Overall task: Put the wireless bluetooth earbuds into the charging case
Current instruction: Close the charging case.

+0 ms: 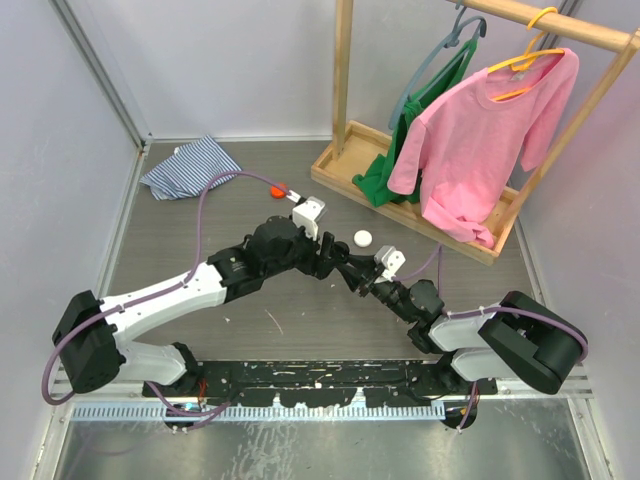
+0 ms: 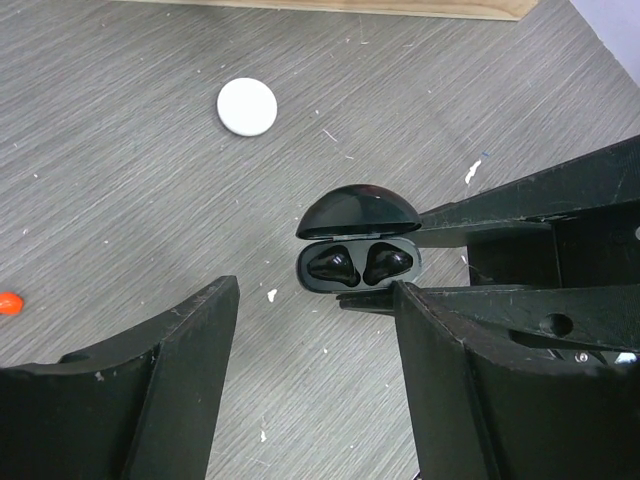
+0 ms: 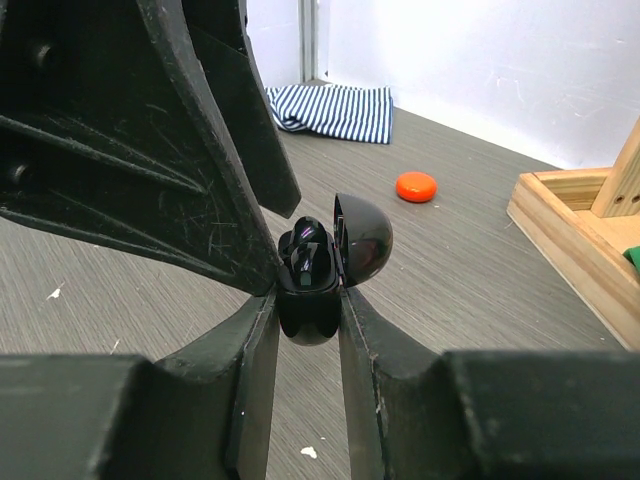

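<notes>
Now we clamp the glossy black clamshell charging case [image 2: 355, 215] in our right end effector [image 3: 308, 300], both small black earbuds [image 2: 330, 266] seemingly seated; our left end effector [image 2: 318, 292], jaws apart, next needs a clean retreat.

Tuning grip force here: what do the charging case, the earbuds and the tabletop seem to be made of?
The charging case looks like hard glossy black plastic: its domed lid carries soft highlights. The earbuds inside look alike, shiny and moulded. The table seems matte grey wood-grain laminate, judging by its streaked grain; real wood is possible.
</notes>
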